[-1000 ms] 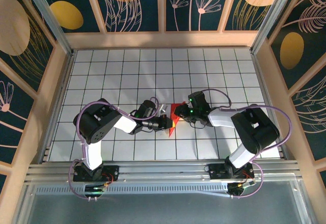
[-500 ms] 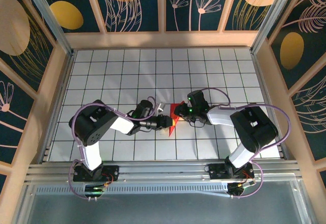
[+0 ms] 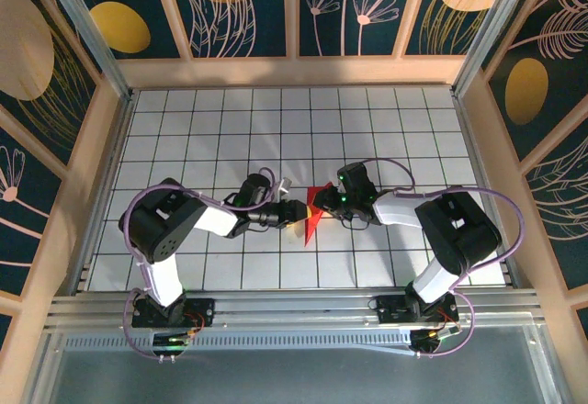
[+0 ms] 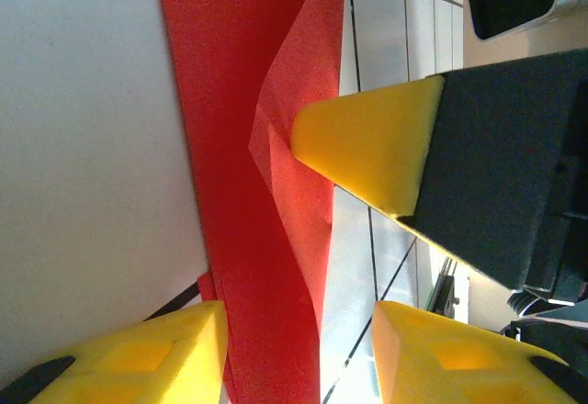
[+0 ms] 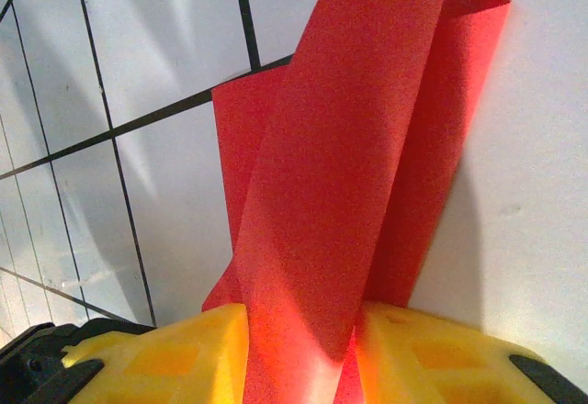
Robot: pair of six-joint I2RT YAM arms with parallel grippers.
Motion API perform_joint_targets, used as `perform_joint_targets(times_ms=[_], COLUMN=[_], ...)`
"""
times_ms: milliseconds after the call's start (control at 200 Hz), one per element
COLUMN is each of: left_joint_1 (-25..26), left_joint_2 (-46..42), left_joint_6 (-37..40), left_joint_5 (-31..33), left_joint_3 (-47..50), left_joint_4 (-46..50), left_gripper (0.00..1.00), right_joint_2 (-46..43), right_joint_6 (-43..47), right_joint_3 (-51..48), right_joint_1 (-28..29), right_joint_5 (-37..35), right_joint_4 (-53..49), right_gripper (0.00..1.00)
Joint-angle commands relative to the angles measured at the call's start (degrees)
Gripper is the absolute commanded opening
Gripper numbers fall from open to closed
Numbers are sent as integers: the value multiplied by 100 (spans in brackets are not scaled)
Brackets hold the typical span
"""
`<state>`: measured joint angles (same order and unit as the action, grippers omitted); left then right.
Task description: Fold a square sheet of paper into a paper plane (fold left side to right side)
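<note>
The red sheet of paper (image 3: 310, 225) is folded into a slim pointed strip and stands up off the white grid table, tip toward the near edge. My right gripper (image 3: 323, 202) is shut on its upper end. In the right wrist view the paper (image 5: 340, 147) runs up from between the yellow pads of that gripper (image 5: 303, 363). My left gripper (image 3: 299, 211) is at the paper's left side, open. In the left wrist view the paper (image 4: 239, 147) lies against one pad of the left gripper (image 4: 299, 363), with a gap to the other. The right gripper's fingertip (image 4: 367, 147) presses the paper's far side.
The gridded table (image 3: 184, 129) is boxed in by wooden walls at left (image 3: 92, 174), right (image 3: 487, 174) and back (image 3: 294, 72). Both arms meet at the table's middle, their purple cables (image 3: 386, 167) looping above them. A metal rail (image 3: 294, 308) runs along the near edge.
My left gripper has opened and let go of the paper, and its wrist has shifted slightly toward the back. The right gripper keeps its hold in the same place.
</note>
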<state>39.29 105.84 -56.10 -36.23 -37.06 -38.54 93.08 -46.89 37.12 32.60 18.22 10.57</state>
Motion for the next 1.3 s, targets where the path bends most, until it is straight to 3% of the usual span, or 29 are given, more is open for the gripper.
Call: perform_joint_targets(times_ms=[0,611,1291], left_joint_1=[-44,-44,-35], left_joint_2=[298,548,551], left_joint_6=[9,62,360], left_joint_5=[96,283,374], left_joint_3=[-223,-357,-408], left_joint_4=[-36,75,561], left_gripper=[44,6,0], right_joint_2=[211,190,-186], right_joint_6=[104,156,95], right_joint_3=[67,75,26], right_joint_1=[76,72,45], right_joint_5=[-214,-240,-205], right_joint_4=[-239,-291,-150], right_gripper=[37,37,41])
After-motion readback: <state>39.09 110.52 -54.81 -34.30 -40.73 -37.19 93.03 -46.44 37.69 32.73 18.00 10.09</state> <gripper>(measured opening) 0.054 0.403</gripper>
